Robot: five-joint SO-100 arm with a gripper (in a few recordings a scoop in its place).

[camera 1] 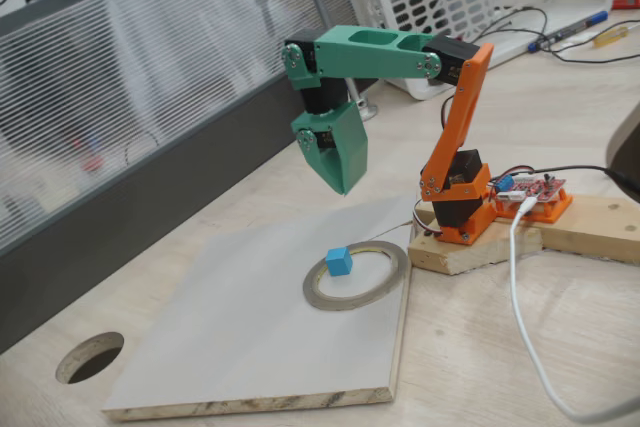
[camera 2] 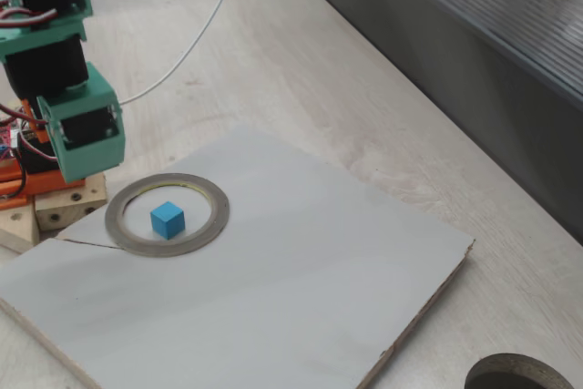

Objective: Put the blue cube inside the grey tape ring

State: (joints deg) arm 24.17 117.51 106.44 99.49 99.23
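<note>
The blue cube (camera 1: 338, 262) (camera 2: 168, 220) rests on the board inside the grey tape ring (camera 1: 345, 302) (camera 2: 164, 245), a little off the ring's middle and clear of its band. My green gripper (camera 1: 342, 190) (camera 2: 89, 168) hangs well above the board, behind the ring in a fixed view, pointing down. Its fingers look pressed together into one wedge with nothing between them. It touches neither the cube nor the ring.
A pale grey board (camera 1: 250, 347) (camera 2: 301, 298) carries the ring. A round hole (camera 1: 90, 357) (camera 2: 521, 378) opens in the wooden table beyond the board's corner. The arm's wooden base block (camera 1: 470, 252), a white cable (camera 1: 520, 297) and a dark partition (camera 1: 120, 227) border the area.
</note>
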